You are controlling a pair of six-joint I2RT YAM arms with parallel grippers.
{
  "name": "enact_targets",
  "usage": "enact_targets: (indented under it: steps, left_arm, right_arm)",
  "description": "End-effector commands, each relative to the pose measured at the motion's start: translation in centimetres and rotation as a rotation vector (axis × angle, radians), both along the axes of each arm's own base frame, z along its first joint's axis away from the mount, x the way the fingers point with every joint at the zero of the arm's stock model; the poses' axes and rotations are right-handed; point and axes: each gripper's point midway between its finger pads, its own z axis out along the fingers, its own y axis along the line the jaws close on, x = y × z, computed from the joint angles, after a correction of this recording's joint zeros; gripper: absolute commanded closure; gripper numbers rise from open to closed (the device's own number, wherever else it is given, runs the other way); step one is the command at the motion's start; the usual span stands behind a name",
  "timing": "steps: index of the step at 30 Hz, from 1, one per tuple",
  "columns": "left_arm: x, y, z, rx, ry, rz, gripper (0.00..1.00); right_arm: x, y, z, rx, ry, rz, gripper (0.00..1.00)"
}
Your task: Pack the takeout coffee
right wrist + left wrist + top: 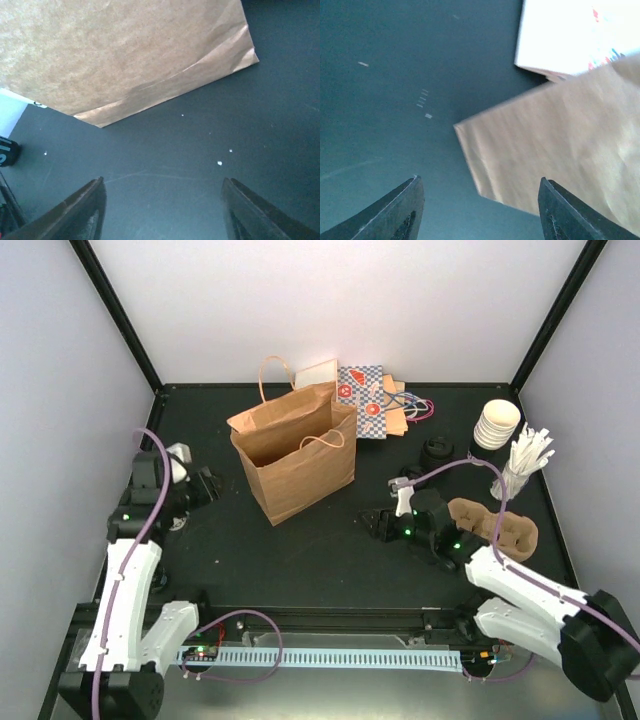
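My left pincer (480, 200) hangs over the matte black counter (330, 560) near its left edge. Its dark fingers are spread apart with nothing between them. My right pincer (162, 200) is low over the middle right of the counter, likewise spread wide and holding nothing.

Between the two stands a brown kraft paper bag (290, 455), upright and open-mouthed, with twisted paper handles and creased sides. I can read no print on it. Behind it, against the far edge, lies a flat bag with a blue-and-white check (370, 400) and red marks too small to read.

The small round black shapes toward the far right corner, outside the bag, look like lids, but they are too small and dark for me to make out whether there is a takeout coffee cup under them. Just right of them sits a stack of cream paper cups (497, 423). Nearer the right edge, a clear tumbler holds white wrapped sticks (522, 462). A moulded brown pulp cup carrier (498, 525) lies beside my right arm.
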Motion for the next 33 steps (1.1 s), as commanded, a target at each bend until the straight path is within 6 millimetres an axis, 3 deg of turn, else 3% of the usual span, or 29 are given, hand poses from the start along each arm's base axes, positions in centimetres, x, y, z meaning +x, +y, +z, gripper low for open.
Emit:
enact_targets:
  steps: [1, 4, 6, 8, 14, 18, 22, 25, 30, 33]
  left_arm:
    - [-0.7, 5.0, 0.5, 0.178, 0.110, 0.119, 0.35]
    - [-0.6, 5.1, 0.8, 0.161, 0.137, 0.120, 0.31]
    - [-0.6, 3.6, 0.9, 0.106, 0.136, 0.051, 0.28]
    - [-0.6, 2.0, 0.6, 0.032, 0.133, -0.013, 0.25]
    - [-1.5, -2.1, -1.1, -0.172, 0.103, -0.166, 0.15]
    - [-2.3, -3.5, -1.9, -0.254, 0.049, -0.205, 0.11]
    - [-2.4, -4.1, -1.8, -0.296, -0.005, -0.229, 0.09]
    - [-2.2, -4.1, -1.6, -0.278, -0.027, -0.242, 0.08]
    - [-1.1, -3.5, -0.6, -0.201, -0.061, -0.265, 0.07]
    - [-0.4, -3.1, 0.1, -0.143, -0.079, -0.279, 0.07]
  right_arm:
    - [-1.4, -2.2, -0.4, -0.126, -0.008, 0.016, 0.31]
    - [-1.5, -3.9, -0.2, -0.206, -0.005, -0.036, 0.19]
    - [-1.3, -5.1, 0.4, -0.257, -0.007, -0.078, 0.14]
    - [-1.0, -6.8, 1.1, -0.314, 0.007, -0.157, 0.01]
    - [1.2, -9.1, 6.1, -0.412, 0.046, -0.352, 0.00]
    - [4.0, -10.0, 10.8, -0.500, -0.031, -0.415, 0.00]
    - [6.8, -12.4, 13.1, -0.528, -0.009, -0.489, 0.00]
    - [8.5, -15.1, 14.3, -0.540, 0.021, -0.560, 0.01]
    - [11.3, -20.2, 14.5, -0.598, 0.100, -0.667, 0.06]
    - [13.0, -20.9, 13.6, -0.555, 0.165, -0.652, 0.08]
